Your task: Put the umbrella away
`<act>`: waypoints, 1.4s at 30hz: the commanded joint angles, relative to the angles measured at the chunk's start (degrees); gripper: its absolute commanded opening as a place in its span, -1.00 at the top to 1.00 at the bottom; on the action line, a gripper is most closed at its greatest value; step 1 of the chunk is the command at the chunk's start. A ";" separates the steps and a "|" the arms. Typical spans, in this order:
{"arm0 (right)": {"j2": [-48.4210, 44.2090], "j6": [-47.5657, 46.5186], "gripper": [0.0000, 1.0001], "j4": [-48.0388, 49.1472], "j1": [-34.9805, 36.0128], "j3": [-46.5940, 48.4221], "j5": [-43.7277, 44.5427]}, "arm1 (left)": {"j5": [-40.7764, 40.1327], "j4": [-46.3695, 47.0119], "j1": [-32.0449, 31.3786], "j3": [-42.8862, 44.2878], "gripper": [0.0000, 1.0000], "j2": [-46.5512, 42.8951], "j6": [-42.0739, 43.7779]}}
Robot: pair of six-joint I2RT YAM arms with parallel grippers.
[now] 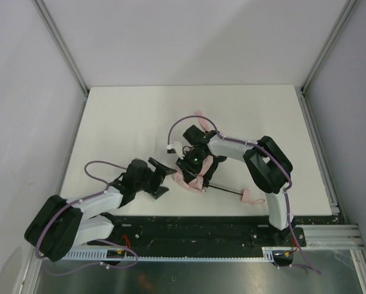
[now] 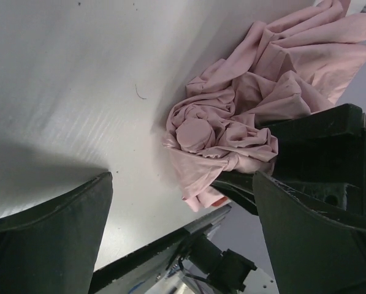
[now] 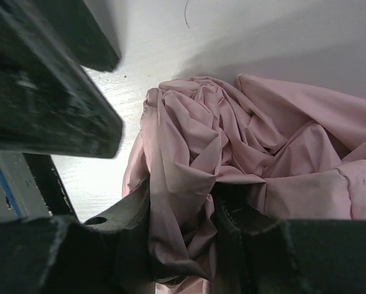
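Note:
The umbrella (image 1: 187, 180) lies near the table's front edge as a crumpled pale pink bundle. Its thin black shaft (image 1: 224, 190) runs right to a small pink handle (image 1: 251, 197). My right gripper (image 1: 193, 166) is over the bundle, shut on a fold of the pink fabric (image 3: 181, 202), which is pinched between its two fingers (image 3: 118, 223). My left gripper (image 1: 160, 177) stands wide open just left of the bundle, with nothing between its fingers (image 2: 48, 239). In the left wrist view the fabric (image 2: 244, 110) lies ahead, apart from the jaws.
A dark mounting rail (image 1: 195, 229) runs along the table's near edge. Grey walls and metal frame posts (image 1: 61, 44) close in the white table (image 1: 140, 116). A white connector (image 1: 170, 147) hangs on the right arm's purple cable.

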 commanded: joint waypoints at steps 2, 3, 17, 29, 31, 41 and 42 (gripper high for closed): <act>7.03 0.49 1.00 -0.49 0.42 -4.69 -2.25 | 1.20 9.91 -1.90 1.89 -0.99 4.69 -7.79; 6.94 0.43 1.00 -0.28 0.38 -4.70 -2.16 | 0.72 10.10 -2.50 2.02 -0.99 5.34 -8.61; 5.27 -0.58 1.00 1.56 0.34 -5.28 -3.24 | -5.19 18.62 -5.40 5.38 -0.91 22.66 -13.51; 2.41 -0.93 1.00 5.30 3.85 -6.97 1.38 | -8.87 19.98 -6.33 4.21 0.06 29.18 -6.92; 2.00 -0.48 0.98 5.98 4.07 -7.05 1.51 | -9.01 20.01 -6.26 3.53 0.17 28.89 -6.08; -9.36 11.45 -0.57 9.90 2.59 -9.80 10.69 | -8.22 19.86 -6.24 3.10 0.61 28.24 -4.16; -11.41 12.77 -0.64 10.15 3.09 -10.46 13.27 | -7.73 19.78 -6.20 3.07 0.63 28.06 -4.20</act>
